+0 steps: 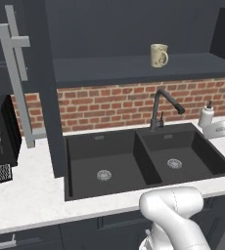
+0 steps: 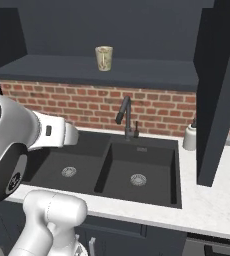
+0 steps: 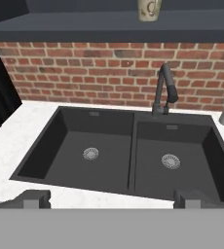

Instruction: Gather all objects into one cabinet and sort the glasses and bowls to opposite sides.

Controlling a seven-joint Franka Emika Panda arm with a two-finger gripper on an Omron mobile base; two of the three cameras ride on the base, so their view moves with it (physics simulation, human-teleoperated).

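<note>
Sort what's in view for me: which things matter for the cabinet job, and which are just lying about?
Belongs to the job:
- cream mug, upright on the open cabinet's shelf
- cabinet door, swung open
- gripper, open, holding nothing

Just lying about:
- double sink
- faucet
- soap bottle
- black appliance on the counter

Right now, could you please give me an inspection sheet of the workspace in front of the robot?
Surface: white counter around a dark double sink, both basins bare, black tap behind.
Job's things: cream mug upright on the open cabinet's dark shelf; cabinet door swung open on the left.
Clutter: white soap bottle right of the sink; black appliance at far left.
Pincer: pincer open, empty, hanging in front of the sink.
Cables: nothing seen.
Surroundings: red brick wall under the shelf.
</note>
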